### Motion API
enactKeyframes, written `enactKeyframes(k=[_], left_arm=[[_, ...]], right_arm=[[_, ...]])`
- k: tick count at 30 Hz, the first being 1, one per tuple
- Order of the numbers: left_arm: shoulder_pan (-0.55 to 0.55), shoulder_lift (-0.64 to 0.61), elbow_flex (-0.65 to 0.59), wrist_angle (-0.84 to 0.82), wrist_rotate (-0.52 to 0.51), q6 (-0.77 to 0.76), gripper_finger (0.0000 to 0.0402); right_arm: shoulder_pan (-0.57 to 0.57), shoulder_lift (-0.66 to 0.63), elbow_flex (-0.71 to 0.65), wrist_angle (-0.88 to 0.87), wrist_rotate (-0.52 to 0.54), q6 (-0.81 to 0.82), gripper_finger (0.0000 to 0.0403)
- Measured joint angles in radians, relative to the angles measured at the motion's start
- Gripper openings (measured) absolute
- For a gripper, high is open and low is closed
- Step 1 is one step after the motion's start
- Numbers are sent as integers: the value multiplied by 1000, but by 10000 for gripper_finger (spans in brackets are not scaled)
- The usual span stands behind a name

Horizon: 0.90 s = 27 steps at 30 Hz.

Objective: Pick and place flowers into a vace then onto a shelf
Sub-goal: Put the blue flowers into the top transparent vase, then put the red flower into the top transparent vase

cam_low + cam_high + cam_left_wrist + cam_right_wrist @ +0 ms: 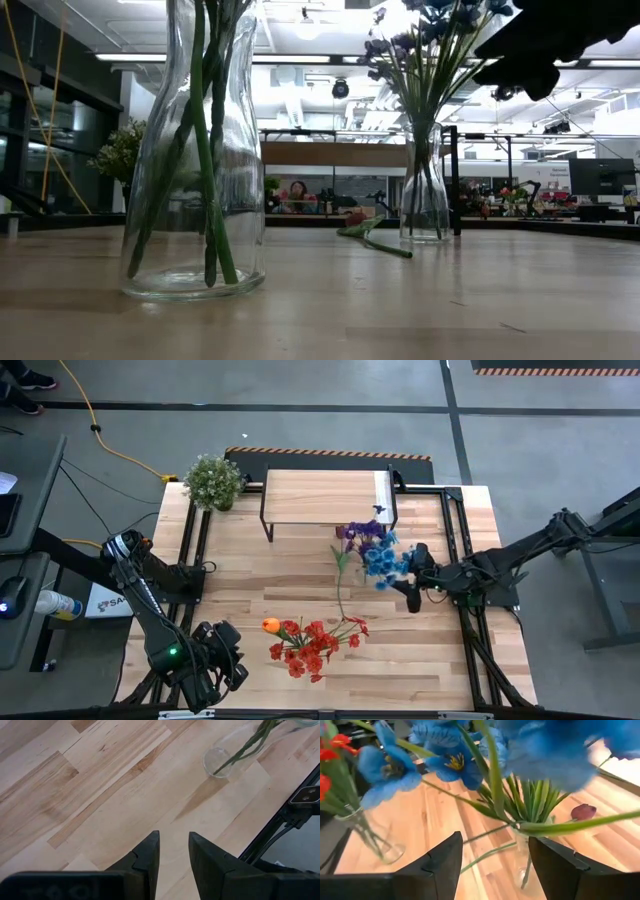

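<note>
Right gripper (413,600), black two-fingered, sits just beside the blue and purple flowers (374,552); in its wrist view its jaws stand parted with nothing between them, released, the fingers framing a clear glass vase (527,852) that holds those green stems. Blue blooms hang directly above and ahead of the fingers, crowding the wrist view. This bunch stands near upright in its vase, stems' long axis vertical, heads fanned out at the top. Just beyond the gripper on the light wood-plank tabletop (420,660) lies one loose dark maroon flower (583,811): its thin green stem runs flat along the boards, long axis roughly from the near table edge toward the shelf, bloom end toward the vase. Further off, toward the left arm, a second clear glass vase (196,160) carries the red and orange flowers (310,642), stems also upright, heads leaning slightly outward. Farthest from the right gripper, the left gripper (174,852) waits at the near left corner over bare planks, jaws narrowly apart, gripping nothing. Judgement on progress: most flowers are vased in two bunches; the lying maroon stem likely remains to be placed. The low shelf with light wood top and black metal legs (322,495), behind the blue bunch, carries no vase, so the shelving step appears not yet done.
</note>
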Motion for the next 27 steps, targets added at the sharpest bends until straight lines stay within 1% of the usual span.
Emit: enactKeyframes(k=[5, 8, 11, 13, 22, 27], left_arm=[[0, 0, 0, 0, 0, 0, 138], [0, 0, 0, 0, 0, 0, 138], [0, 0, 0, 0, 0, 0, 138], [0, 0, 0, 1, 0, 0, 138], [0, 0, 0, 2, -1, -2, 138], [0, 0, 0, 6, -5, -11, 138]], right_arm=[[0, -57, 0, -88, -15, 5, 217], [0, -86, 0, -148, -18, 40, 216], [0, -111, 0, -197, -53, 72, 212], [0, -125, 0, -213, -92, 86, 211], [0, -152, 0, -213, -336, 199, 210], [14, -152, 0, -164, -436, 257, 204]])
